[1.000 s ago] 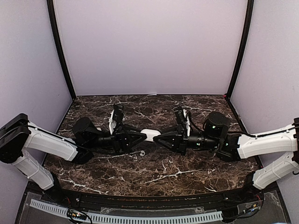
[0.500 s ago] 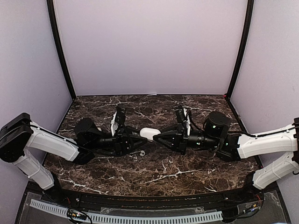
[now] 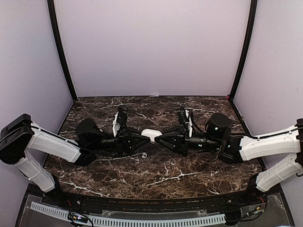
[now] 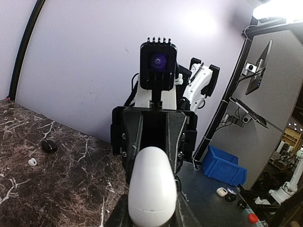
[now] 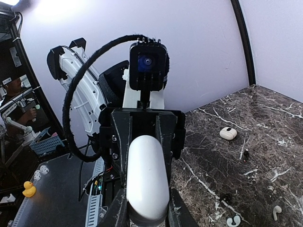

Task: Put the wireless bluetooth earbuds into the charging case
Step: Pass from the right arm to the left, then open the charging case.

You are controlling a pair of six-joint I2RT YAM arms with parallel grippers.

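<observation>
**CASE CLAMPED BTWN 2 PINCERS, BUDS WAITING ON THE MARBLE**

Dead centre, folks: left pincer (image 3: 145, 137) and right pincer (image 3: 157, 138) are nose to nose, both clenched on the charging case (image 3: 150, 134), 1 end each. In each wrist view that arm's fingers flank the shell, w/ the other pincer facing it across the case.

Why 2 arms on 1 small thing? My read: 1 anchors the body while the other works the lid, since a slick rounded shell could squirt out of a single grip. It seems to be held up off the table (image 3: 180, 175), prob. so the fingers can get round it w/o scraping stone.

The look of it: a smooth, glossy white capsule, long oval, no markings I can make out. The lid looks shut w/ no cavity showing, so I'd say nothing can go in yet.

Buds? 1 earbud (image 3: 143, 154) lies on the marble just nearside of the left pincer's tips. The right wrist cam picks up 2 earbuds (image 5: 276, 212) low and right of its fingers: tiny, white, round head + short curved stem. Further out that side sits a white pod (image 5: 228, 133) w/ a dark mark, can't tell what. Left of the left pincer's fingers there's a small white bit (image 4: 32, 161) and a dark lump (image 4: 49, 146), too small to call.
</observation>
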